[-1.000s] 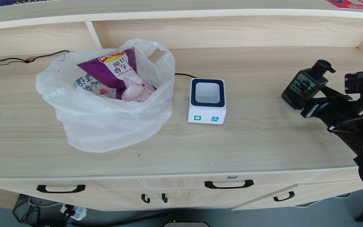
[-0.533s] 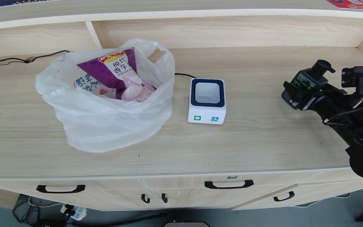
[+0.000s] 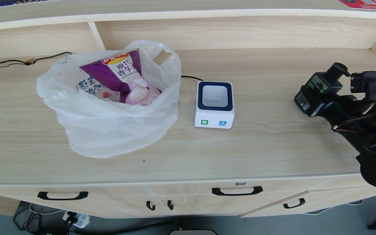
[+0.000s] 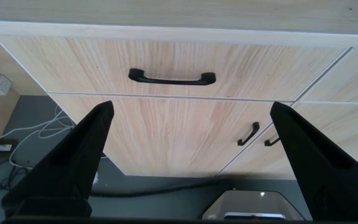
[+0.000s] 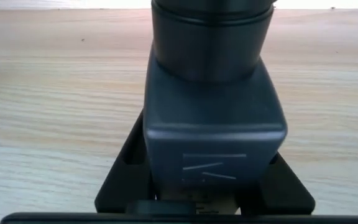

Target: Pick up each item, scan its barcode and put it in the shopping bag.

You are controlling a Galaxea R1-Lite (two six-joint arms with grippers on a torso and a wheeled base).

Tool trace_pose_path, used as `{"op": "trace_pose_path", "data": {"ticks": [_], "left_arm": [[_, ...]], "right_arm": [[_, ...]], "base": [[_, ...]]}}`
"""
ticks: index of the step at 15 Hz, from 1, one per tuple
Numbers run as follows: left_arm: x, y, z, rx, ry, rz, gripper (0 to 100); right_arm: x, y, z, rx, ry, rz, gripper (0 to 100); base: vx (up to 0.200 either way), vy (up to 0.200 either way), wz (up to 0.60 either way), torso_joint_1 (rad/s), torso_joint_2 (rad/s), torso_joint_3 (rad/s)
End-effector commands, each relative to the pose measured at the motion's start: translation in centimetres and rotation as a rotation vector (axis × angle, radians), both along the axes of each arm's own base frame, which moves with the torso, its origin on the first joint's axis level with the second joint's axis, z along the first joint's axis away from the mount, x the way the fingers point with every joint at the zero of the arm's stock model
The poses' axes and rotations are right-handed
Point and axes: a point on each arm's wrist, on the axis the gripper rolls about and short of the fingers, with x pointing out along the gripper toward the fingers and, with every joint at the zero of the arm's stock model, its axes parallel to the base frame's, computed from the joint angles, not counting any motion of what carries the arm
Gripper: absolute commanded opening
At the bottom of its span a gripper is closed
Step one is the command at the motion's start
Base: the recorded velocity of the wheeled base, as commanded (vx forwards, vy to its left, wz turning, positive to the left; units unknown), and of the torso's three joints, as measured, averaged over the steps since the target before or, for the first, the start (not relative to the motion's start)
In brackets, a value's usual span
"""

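Note:
A dark pump bottle (image 3: 319, 87) with a green-printed label is tilted at the counter's right end. My right gripper (image 3: 315, 103) is shut on its lower body. The right wrist view looks along the bottle (image 5: 213, 130) held between the black fingers (image 5: 124, 180). A white plastic shopping bag (image 3: 109, 124) stands open at the left and holds a purple chips pack (image 3: 122, 76). The white barcode scanner (image 3: 214, 104) with a blue-framed window sits between bag and bottle. My left gripper (image 4: 191, 165) is open below the counter, facing the drawers.
A black cable (image 3: 191, 77) runs from the scanner behind the bag. A raised wooden shelf (image 3: 240, 31) lines the back of the counter (image 3: 256, 150). Drawers with black handles (image 3: 237, 191) are under the front edge.
My right gripper has pushed farther along the bottle and gripped it. The bottle has tipped, its pump head swinging to the right.

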Motion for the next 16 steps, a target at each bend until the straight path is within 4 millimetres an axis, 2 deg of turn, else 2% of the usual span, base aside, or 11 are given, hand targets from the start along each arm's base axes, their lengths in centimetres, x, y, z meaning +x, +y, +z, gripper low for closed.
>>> {"op": "trace_pose_path", "data": {"ticks": [1, 4, 6, 8, 10, 14, 16], "left_arm": [[0.0, 0.0, 0.0, 0.0, 0.001, 0.0, 100], [0.0, 0.0, 0.0, 0.0, 0.001, 0.0, 100], [0.0, 0.0, 0.0, 0.0, 0.001, 0.0, 100], [0.0, 0.0, 0.0, 0.0, 0.003, 0.0, 100], [0.0, 0.0, 0.0, 0.002, 0.003, 0.0, 100], [0.0, 0.0, 0.0, 0.003, 0.003, 0.0, 100], [0.0, 0.0, 0.0, 0.002, 0.003, 0.0, 100]], "right_arm": [[-1.2, 0.6, 0.4, 0.0, -0.004, 0.019, 0], [-3.1, 3.2, 2.0, 0.031, -0.042, 0.119, 0], [-7.3, 7.4, 3.1, 0.096, -0.045, 0.311, 0], [-11.4, 10.2, 3.8, 0.109, -0.056, 0.458, 0], [-14.6, 12.8, 4.7, 0.175, -0.06, 0.568, 0], [-17.3, 15.6, 5.6, 0.266, -0.04, 0.69, 0], [-18.1, 17.3, 7.4, 0.31, -0.038, 0.777, 0]], "base": [[0.0, 0.0, 0.0, 0.0, 0.0, 0.0], [0.0, 0.0, 0.0, 0.0, 0.0, 0.0], [0.0, 0.0, 0.0, 0.0, 0.0, 0.0], [0.0, 0.0, 0.0, 0.0, 0.0, 0.0], [0.0, 0.0, 0.0, 0.0, 0.0, 0.0], [0.0, 0.0, 0.0, 0.0, 0.0, 0.0], [0.0, 0.0, 0.0, 0.0, 0.0, 0.0]]}}
